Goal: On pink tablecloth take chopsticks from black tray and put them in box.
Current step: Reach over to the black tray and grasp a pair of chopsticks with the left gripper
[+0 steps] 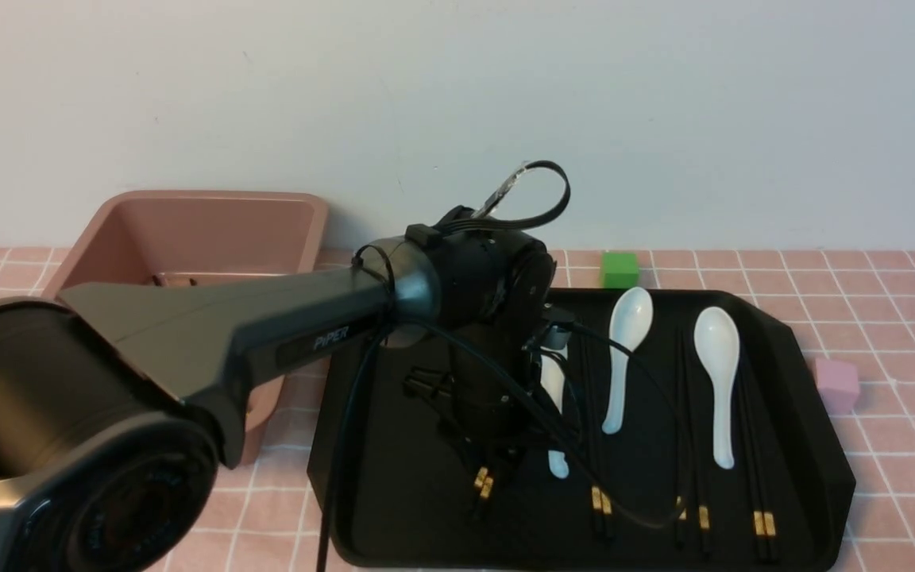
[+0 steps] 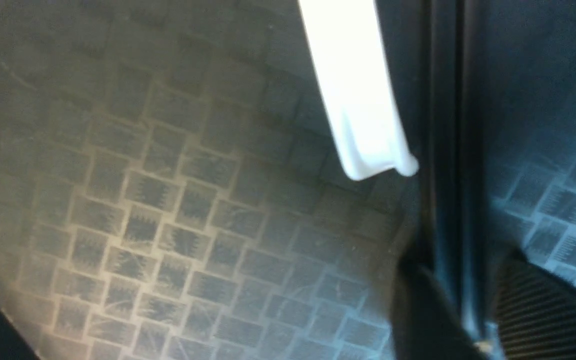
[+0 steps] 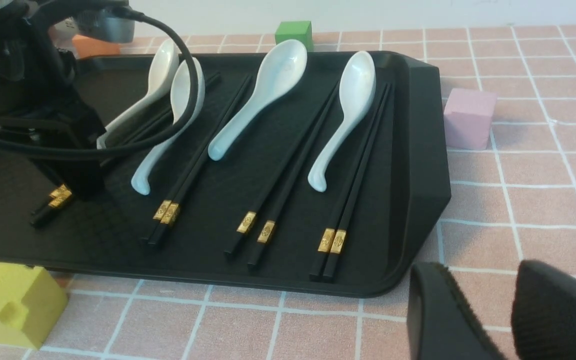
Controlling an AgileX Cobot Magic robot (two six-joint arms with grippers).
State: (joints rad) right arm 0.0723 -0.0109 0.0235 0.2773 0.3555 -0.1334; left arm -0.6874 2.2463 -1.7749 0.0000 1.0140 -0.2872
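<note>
The black tray (image 1: 410,492) lies on the pink tablecloth (image 1: 902,318), with the pink box (image 1: 187,230) at its far left. Several pairs of black chopsticks lie in the tray. My left gripper (image 1: 493,465) is down on the tray, closing on the leftmost pair (image 1: 483,481). In the left wrist view the sticks (image 2: 450,150) run between the fingers of the gripper (image 2: 460,260), next to a white spoon handle (image 2: 358,100). Other pairs lie to the right (image 1: 600,500) (image 1: 763,520). My right gripper (image 3: 478,270) is open and empty above the cloth, just off the tray's near right corner (image 3: 408,240).
Several white spoons (image 1: 624,349) lie between the chopstick pairs. A green cube (image 1: 619,268) sits behind the tray, and a pink cube (image 1: 836,384) sits to its right. A yellow block (image 3: 13,305) stands at the tray's near edge. The left arm's cable (image 1: 632,508) loops over the tray.
</note>
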